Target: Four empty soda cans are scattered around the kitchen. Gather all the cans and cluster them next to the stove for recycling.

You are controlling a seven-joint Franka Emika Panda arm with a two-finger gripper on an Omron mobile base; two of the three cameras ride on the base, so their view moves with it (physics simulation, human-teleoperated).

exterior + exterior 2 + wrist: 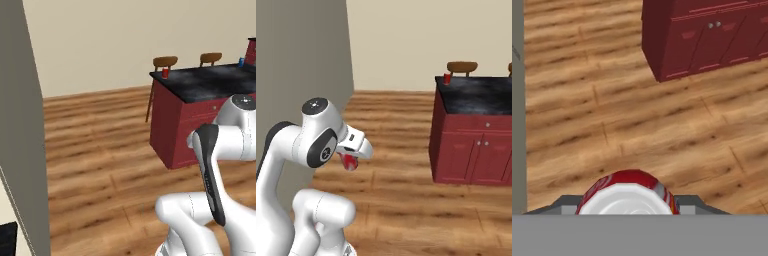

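Note:
My gripper (628, 206) is shut on a red soda can (629, 182) whose silver top faces the hand view's camera. From the right base view that can (348, 161) hangs under the hand, above the wooden floor. A second red can (165, 73) (447, 78) stands on the far left corner of the black-topped island. A blue and white can (241, 62) stands farther right on the same top. The stove is out of view.
The dark red island (175, 125) (471, 150) with its black marbled top stands ahead to the right, two wooden chairs (165, 62) behind it. A tall grey panel (20, 125) (301, 75) rises close on the left. Wooden floor (612, 115) lies between.

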